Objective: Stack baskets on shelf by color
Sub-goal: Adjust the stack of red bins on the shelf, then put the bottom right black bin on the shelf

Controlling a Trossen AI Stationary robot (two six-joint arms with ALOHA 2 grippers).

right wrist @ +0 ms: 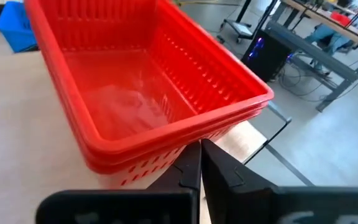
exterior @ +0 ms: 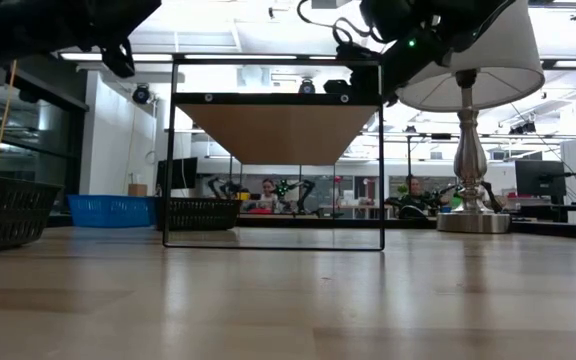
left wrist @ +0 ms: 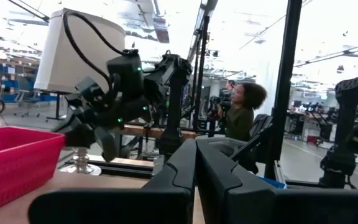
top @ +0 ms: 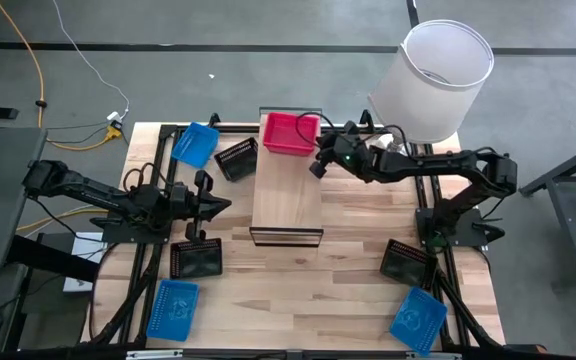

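A stack of nested red baskets (top: pixel 291 133) (right wrist: pixel 142 93) sits on the far end of the light-wood shelf (top: pixel 288 200) (exterior: pixel 278 130). My right gripper (top: pixel 317 166) (right wrist: pixel 200 163) is shut, just off the stack's near right corner, above the plank. My left gripper (top: pixel 220 206) (left wrist: pixel 195 168) is shut and hovers left of the shelf, pointing toward it; its wrist view shows the red baskets (left wrist: pixel 11 163) and the right gripper (left wrist: pixel 104 118). On the table lie blue baskets (top: pixel 196 145) (top: pixel 175 305) (top: pixel 418 320) and black baskets (top: pixel 236 158) (top: pixel 196 260) (top: pixel 408 262). My right gripper's shut fingertips (right wrist: pixel 191 155) stand right at the lower wall of the red stack's corner (right wrist: pixel 166 155), slanting down from the table's right. Whether they touch it, I cannot tell. The stack rests flat on the plank.
A white-shaded lamp (top: pixel 443 75) (exterior: pixel 468 150) stands at the table's far right corner, behind my right arm. The shelf's near half is bare wood. In the low view a black basket (exterior: pixel 3 210) is close on the left. People sit in the room beyond.
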